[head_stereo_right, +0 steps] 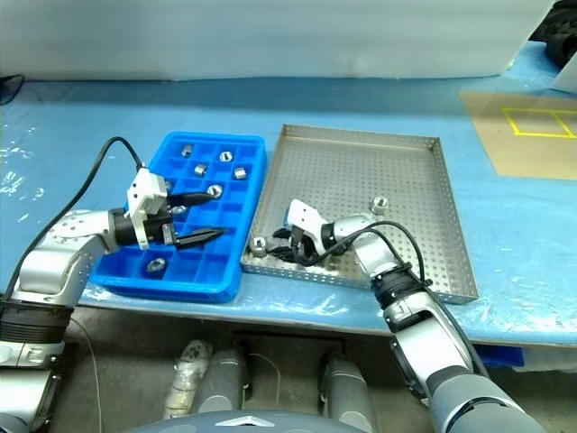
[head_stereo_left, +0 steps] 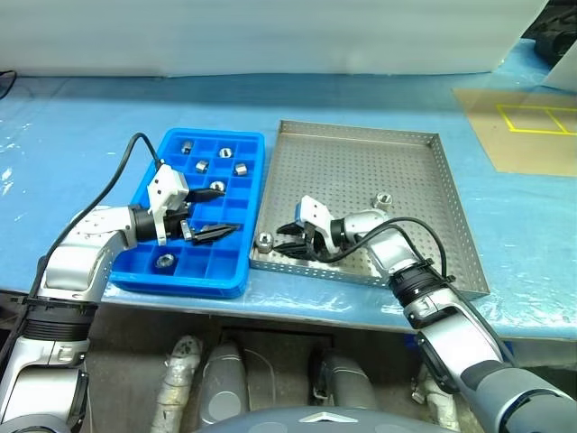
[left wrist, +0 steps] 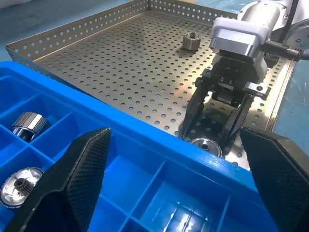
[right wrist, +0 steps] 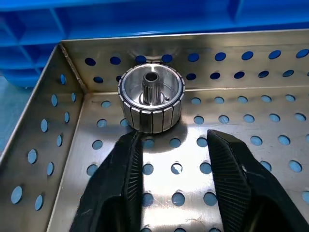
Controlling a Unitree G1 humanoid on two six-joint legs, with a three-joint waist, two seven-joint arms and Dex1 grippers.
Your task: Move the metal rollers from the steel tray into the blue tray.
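Rollers, short silvery metal cylinders with a central hole, are split between two trays on a counter (head_stereo_left: 54,135) covered in blue plastic sheeting. On the left sits the bright blue plastic tray (head_stereo_left: 248,149) with its grid of square compartments. Several rollers already lie in it: three in the far rows, at the far-left cell (head_stereo_left: 187,144), the next row (head_stereo_left: 202,166) and beside it toward the steel tray (head_stereo_left: 241,169), one further along (head_stereo_left: 226,152), one mid-tray (head_stereo_left: 216,188), and one in a near cell (head_stereo_left: 165,261).

Over the middle of that blue tray hovers the left gripper (head_stereo_left: 213,213), its black fingers (left wrist: 79,174) spread wide with nothing between them, pointing toward the steel tray.

To the right, touching the blue tray's side, lies the large grey steel tray (head_stereo_left: 361,135) with a perforated floor and low rim. One roller (right wrist: 151,99) stands upright in its near-left corner, close against the corner walls. The right gripper (head_stereo_left: 290,238) is low in the tray just beside this roller, pointing at it; its jaws are partly open, the fingertips (right wrist: 133,159) just short of the roller without clamping it. Another roller (head_stereo_left: 382,200) rests further right on the perforated floor, well apart from the gripper.

Beyond the steel tray, a brown cardboard sheet (head_stereo_left: 523,135) with yellow tape lines lies on the counter's far right.
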